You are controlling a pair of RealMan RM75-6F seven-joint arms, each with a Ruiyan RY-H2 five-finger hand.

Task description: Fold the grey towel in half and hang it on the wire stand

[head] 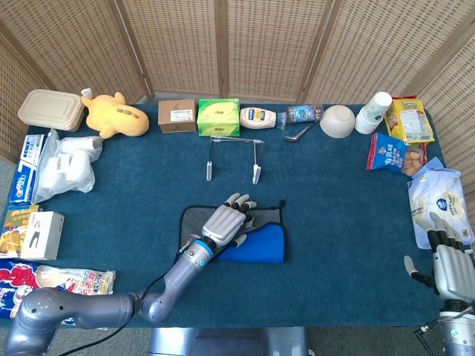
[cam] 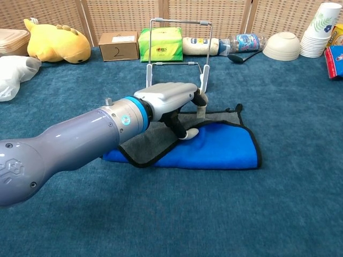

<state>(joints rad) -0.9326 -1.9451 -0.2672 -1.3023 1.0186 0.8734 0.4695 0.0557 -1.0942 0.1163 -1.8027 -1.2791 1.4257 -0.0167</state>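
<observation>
The grey towel (head: 194, 222) lies at the table's near middle, doubled over so its blue underside (cam: 220, 147) faces up. My left hand (head: 228, 221) reaches over it from the near left. Its curled fingers and thumb grip the folded-over edge (cam: 188, 134) near the towel's far side. The wire stand (head: 236, 139) is upright just beyond the towel, with its top bar (cam: 177, 21) bare. My right hand (head: 451, 265) hangs at the table's near right corner, far from the towel. Its fingers are apart and hold nothing.
Along the far edge stand a cardboard box (head: 177, 116), a green tissue box (head: 218, 116), a bottle, a white bowl (head: 337, 121) and paper cups (head: 373, 111). A yellow plush (head: 115, 115) and a plastic bag (head: 67, 167) lie on the left. Snack bags (head: 393, 154) crowd the right.
</observation>
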